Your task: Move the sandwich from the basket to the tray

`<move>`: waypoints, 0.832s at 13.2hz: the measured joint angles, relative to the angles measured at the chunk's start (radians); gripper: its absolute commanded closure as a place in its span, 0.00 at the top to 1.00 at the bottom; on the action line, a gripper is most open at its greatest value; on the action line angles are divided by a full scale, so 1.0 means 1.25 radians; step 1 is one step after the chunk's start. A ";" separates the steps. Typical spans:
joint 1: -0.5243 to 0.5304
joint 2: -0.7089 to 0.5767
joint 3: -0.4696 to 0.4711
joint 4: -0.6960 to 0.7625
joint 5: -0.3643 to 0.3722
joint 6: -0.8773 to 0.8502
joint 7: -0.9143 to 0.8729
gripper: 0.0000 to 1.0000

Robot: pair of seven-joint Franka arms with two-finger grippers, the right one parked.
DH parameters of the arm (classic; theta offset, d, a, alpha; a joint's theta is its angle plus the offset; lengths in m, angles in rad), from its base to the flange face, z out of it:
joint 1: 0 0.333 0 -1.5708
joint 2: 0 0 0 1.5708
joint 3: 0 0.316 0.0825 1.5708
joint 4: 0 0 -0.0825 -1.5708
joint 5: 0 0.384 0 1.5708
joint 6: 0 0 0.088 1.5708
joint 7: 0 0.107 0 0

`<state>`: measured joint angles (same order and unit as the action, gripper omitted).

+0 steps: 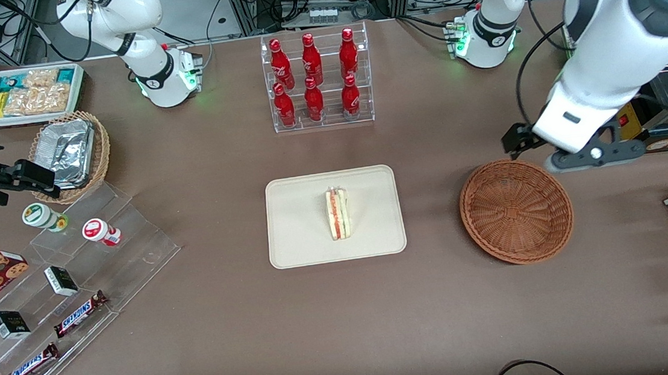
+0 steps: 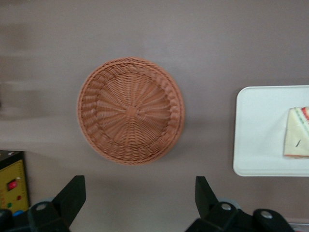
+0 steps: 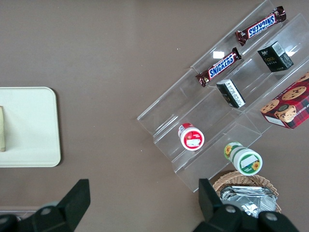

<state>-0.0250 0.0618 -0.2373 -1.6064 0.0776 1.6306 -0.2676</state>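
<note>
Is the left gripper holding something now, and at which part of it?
Nothing is held. The gripper is open and empty, above the table near the basket; the sandwich lies on the tray.

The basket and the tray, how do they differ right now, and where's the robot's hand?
The basket is round, reddish-brown woven wicker; the tray is a flat cream rectangle with rounded corners. The basket is empty, while the tray holds the sandwich near its middle. The basket lies toward the working arm's end; the tray is central. Both rest on the brown table. The hand hangs open above the table beside the basket.
</note>
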 measured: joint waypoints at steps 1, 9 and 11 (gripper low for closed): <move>-0.011 -0.018 0.034 -0.016 -0.010 0.000 0.038 1.00; -0.037 -0.056 0.154 -0.011 -0.060 0.005 0.145 1.00; -0.037 -0.039 0.154 0.019 -0.060 -0.003 0.145 1.00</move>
<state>-0.0710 0.0125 -0.0443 -1.5827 0.0022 1.6266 -0.0866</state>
